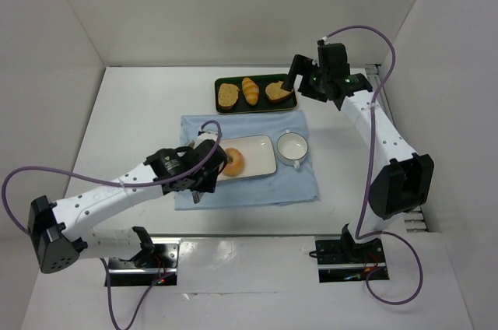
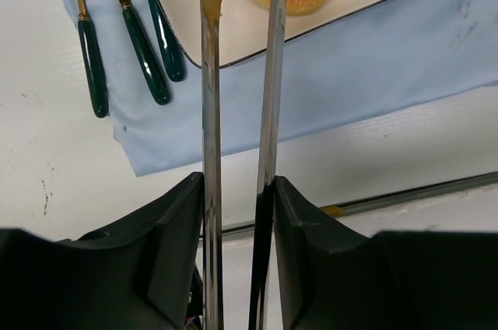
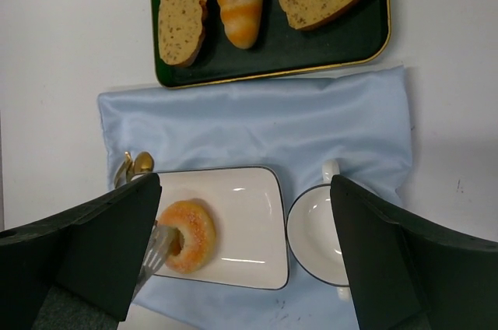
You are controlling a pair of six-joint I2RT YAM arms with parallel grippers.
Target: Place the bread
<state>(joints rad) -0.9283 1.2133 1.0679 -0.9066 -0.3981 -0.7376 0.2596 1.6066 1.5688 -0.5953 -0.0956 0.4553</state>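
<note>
The bread (image 1: 233, 162) was a small round ring, golden on the outside and pale in the middle. It lay on the white plate (image 1: 261, 155), straight ahead of the left fingers (image 2: 175, 229), out at the far tips of the tongs (image 2: 208, 112). It looked light and soft, so a hard squeeze would likely squash it or make crumbs. Its crust looked dry, not slippery. The best place to take hold seemed to be across the ring from both sides, or with one tip through the hole. The left fingers gripped the two long metal arms of the tongs, one finger pressed on each arm. The arms stood a little apart. One tip lay over the bread and the fork-shaped tip sat just beside it. I could not tell if the tips were pinching the bread or only touching it. The right fingers (image 3: 101, 244) were spread wide and held nothing. They hung high above the green tray, with the bread far below and off to one side.
</note>
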